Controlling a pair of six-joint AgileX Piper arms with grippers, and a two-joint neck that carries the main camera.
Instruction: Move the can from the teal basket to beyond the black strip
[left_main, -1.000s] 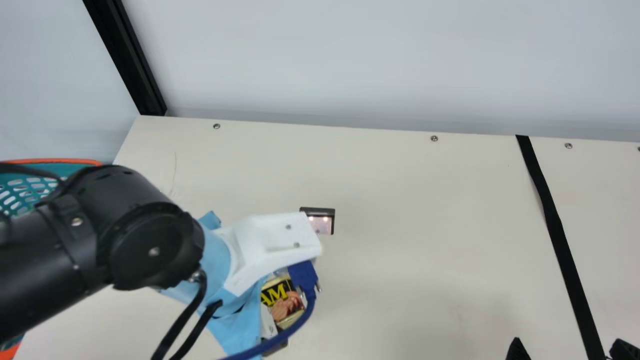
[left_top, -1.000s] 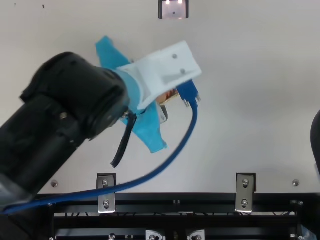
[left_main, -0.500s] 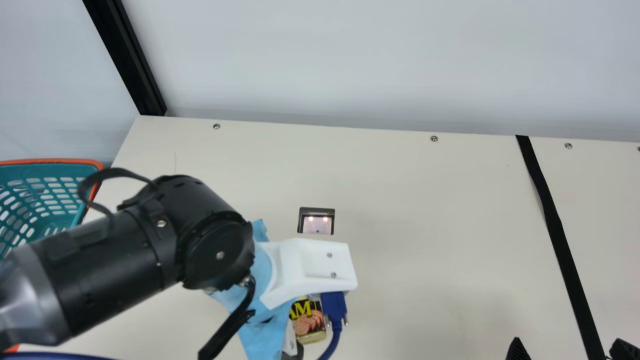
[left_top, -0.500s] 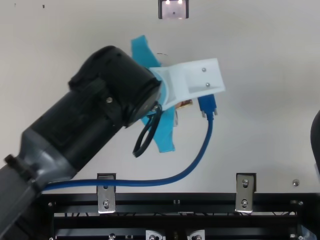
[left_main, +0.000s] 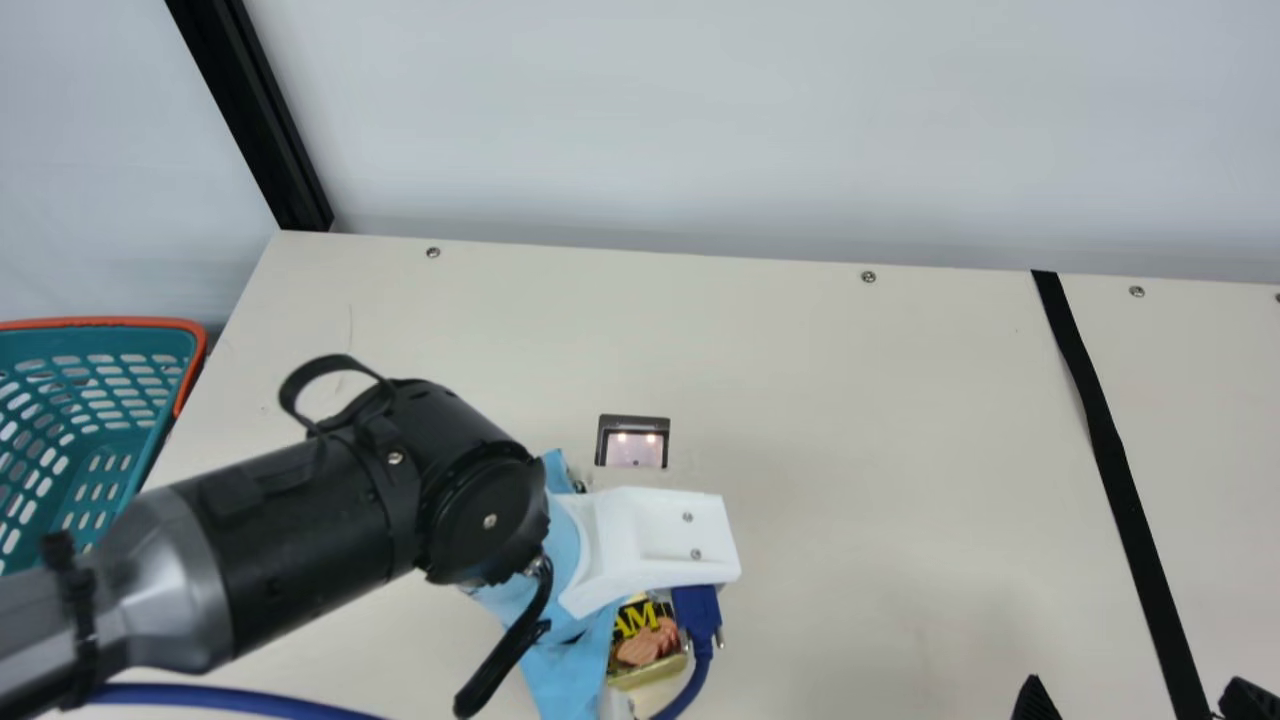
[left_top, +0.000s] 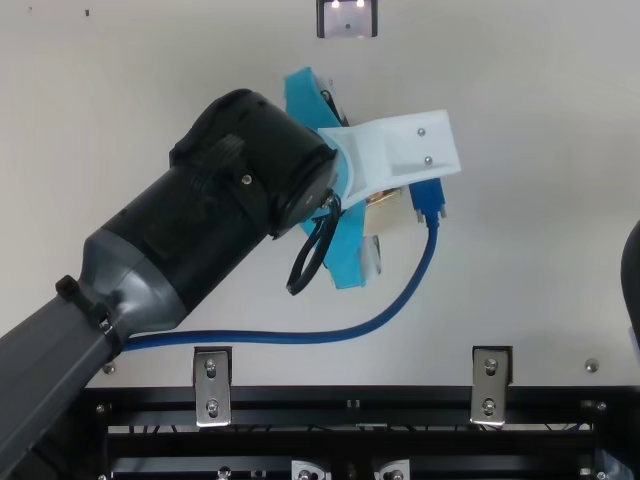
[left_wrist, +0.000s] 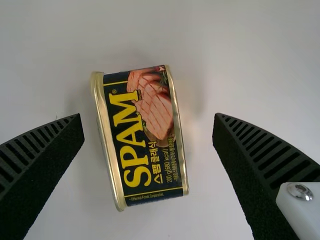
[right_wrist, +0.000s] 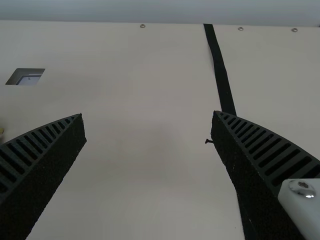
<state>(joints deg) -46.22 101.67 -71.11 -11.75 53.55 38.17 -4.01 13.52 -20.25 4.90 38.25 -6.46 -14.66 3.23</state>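
Can whole from left wrist, partial in main; left tool, right tool wide.

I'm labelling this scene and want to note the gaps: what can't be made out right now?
- Can, main view: upper part hidden by the white bracket.
- Can, left wrist view: underside faces away; smallest print too small.
- Basket, main view: left side cut off by the left edge, part behind the left arm.
- Black strip and right gripper, main view: both cut off by the bottom edge.
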